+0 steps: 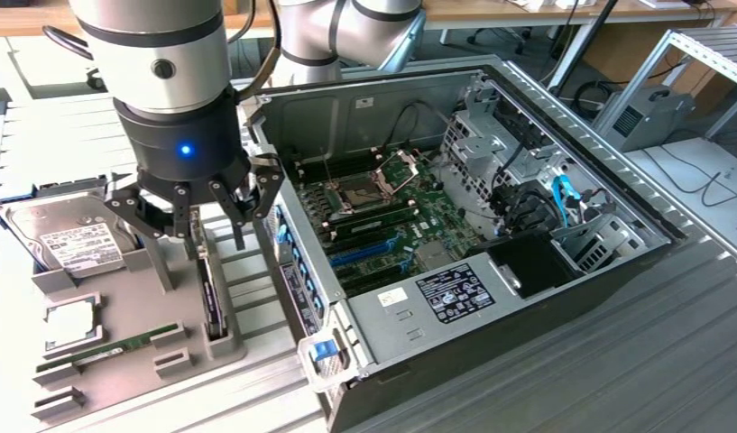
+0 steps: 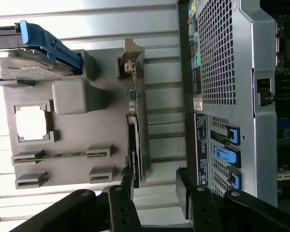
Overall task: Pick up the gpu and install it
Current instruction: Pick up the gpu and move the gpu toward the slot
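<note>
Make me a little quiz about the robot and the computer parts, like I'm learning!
1. True or false: the graphics card is already inside the computer case.
2. The end effector above the graphics card is: A open, B shut.
3. Fill in: the hard drive lies on the grey ____.
Key: 1 false, it stands on edge outside the case; 2 A; 3 tray.
</note>
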You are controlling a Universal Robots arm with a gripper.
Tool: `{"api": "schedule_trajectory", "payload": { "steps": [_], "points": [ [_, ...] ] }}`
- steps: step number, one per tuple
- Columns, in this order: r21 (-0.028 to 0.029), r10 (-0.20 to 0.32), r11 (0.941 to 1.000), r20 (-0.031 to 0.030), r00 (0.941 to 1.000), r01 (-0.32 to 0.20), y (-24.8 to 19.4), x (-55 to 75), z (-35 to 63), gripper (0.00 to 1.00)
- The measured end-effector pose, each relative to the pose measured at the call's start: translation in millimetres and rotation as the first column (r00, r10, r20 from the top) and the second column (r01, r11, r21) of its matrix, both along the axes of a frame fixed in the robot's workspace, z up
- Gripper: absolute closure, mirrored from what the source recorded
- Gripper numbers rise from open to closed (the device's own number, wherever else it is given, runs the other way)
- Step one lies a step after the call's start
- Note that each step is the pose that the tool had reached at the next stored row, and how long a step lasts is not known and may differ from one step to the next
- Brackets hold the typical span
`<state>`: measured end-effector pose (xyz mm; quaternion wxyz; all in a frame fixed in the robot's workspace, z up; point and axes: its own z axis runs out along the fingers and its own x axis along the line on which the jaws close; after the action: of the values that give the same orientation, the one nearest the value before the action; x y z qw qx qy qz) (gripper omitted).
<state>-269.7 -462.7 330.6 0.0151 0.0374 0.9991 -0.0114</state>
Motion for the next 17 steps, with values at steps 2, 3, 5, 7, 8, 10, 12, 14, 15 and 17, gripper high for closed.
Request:
{"api": "schedule_trajectory", "payload": {
  "steps": [2,3,5,7,8,10,12,14,15,17],
  "points": [
    [0.0000,0.000,1.0000,0.0000,1.0000,0.000,0.0,0.0,-1.2,0.52],
    [0.0000,0.000,1.0000,0.0000,1.0000,0.000,0.0,0.0,-1.4,0.52],
    [0.0000,0.000,1.0000,0.0000,1.0000,0.000,0.0,0.0,-1.8,0.52],
    [0.0000,0.000,1.0000,0.0000,1.0000,0.000,0.0,0.0,-2.1,0.52],
    [0.0000,0.000,1.0000,0.0000,1.0000,0.000,0.0,0.0,-2.3,0.52],
    [0.0000,0.000,1.0000,0.0000,1.0000,0.000,0.0,0.0,-3.1,0.52],
    [0.0000,0.000,1.0000,0.0000,1.0000,0.000,0.0,0.0,-3.5,0.52],
    [0.0000,0.000,1.0000,0.0000,1.0000,0.000,0.0,0.0,-3.9,0.52],
    [0.0000,0.000,1.0000,0.0000,1.0000,0.000,0.0,0.0,-4.1,0.52],
    [0.0000,0.000,1.0000,0.0000,1.0000,0.000,0.0,0.0,-4.7,0.52]
  ]
}}
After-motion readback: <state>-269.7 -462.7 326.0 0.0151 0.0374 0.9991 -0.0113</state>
